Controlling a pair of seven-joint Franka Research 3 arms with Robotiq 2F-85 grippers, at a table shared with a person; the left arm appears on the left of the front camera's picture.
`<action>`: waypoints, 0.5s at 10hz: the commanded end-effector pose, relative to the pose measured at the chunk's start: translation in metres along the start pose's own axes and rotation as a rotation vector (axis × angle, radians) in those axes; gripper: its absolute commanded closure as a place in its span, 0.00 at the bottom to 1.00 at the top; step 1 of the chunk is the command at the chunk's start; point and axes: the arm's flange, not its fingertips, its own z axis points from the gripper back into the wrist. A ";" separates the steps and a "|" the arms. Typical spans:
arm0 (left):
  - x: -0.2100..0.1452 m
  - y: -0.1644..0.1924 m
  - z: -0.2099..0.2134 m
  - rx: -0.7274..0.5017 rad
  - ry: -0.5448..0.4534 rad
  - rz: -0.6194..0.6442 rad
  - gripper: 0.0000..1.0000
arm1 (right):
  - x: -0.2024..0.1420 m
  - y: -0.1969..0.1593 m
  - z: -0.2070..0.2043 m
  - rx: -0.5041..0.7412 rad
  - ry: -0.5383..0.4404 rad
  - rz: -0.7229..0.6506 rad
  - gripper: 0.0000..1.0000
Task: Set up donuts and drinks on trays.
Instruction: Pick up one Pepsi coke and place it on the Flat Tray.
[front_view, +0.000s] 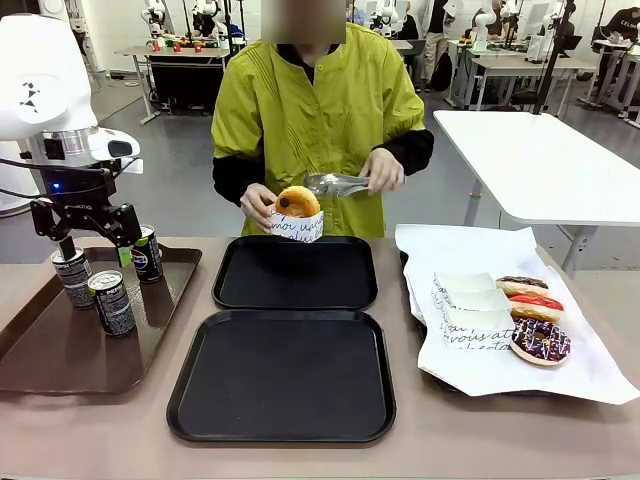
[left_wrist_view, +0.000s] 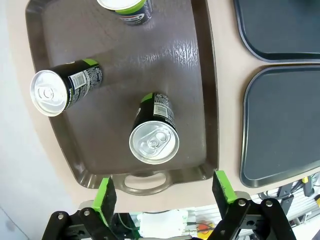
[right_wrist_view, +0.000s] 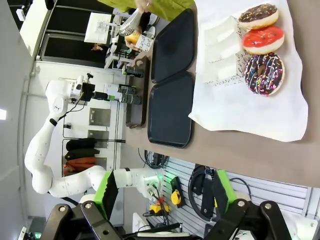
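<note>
Three black drink cans (front_view: 112, 301) stand on a glossy brown tray (front_view: 40, 350) at the left. My left gripper (front_view: 96, 250) hangs open just above them, nothing between its fingers. Seen from the left wrist, the left gripper (left_wrist_view: 164, 192) is above the tray's handle end, with the nearest can (left_wrist_view: 153, 135) just ahead. Two black trays sit mid-table, the far tray (front_view: 295, 272) and the near tray (front_view: 283, 372), both bare. Over the far tray's back edge the person holds a golden donut (front_view: 297, 210) in a lettered sleeve. My right gripper (right_wrist_view: 165, 190) stands open, high above the table edge.
The person's other hand holds metal tongs (front_view: 335, 184). On white paper (front_view: 590, 370) at the right lie three frosted donuts (front_view: 540, 340) and some unfilled sleeves (front_view: 470, 312). Bare tabletop runs along the front edge.
</note>
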 end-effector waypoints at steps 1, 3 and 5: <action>-0.002 0.001 0.001 0.001 -0.002 0.001 0.00 | 0.002 0.000 -0.001 0.016 0.002 0.013 0.00; -0.006 0.003 -0.010 0.025 -0.081 0.084 0.00 | 0.002 0.000 -0.001 0.016 0.002 0.013 0.00; -0.011 0.005 -0.017 0.026 -0.134 0.156 0.00 | 0.002 0.000 -0.001 0.016 0.002 0.013 0.00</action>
